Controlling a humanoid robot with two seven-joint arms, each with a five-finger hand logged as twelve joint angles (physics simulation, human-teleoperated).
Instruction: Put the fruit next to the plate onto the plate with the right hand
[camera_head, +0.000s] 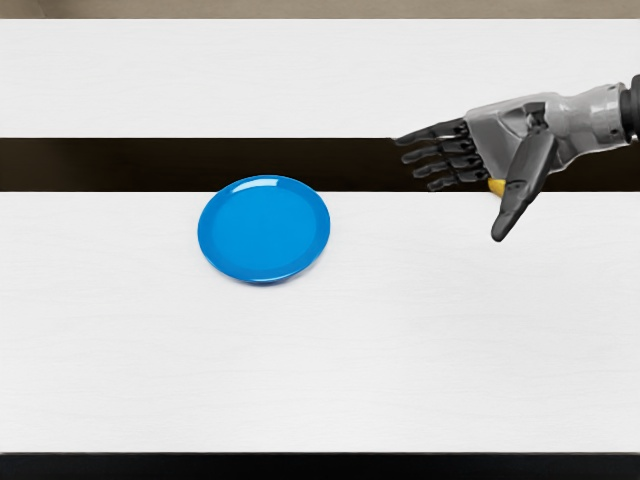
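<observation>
The right hand reaches in from the right edge, well apart from the blue plate, which lies flat on the white tabletop. Its fingers stretch out leftward and the thumb points down, so the hand is released and grips nothing. A small yellow tip, probably the fruit, peeks out beside the thumb, mostly hidden.

Blue plate, yellow fruit, white table
</observation>
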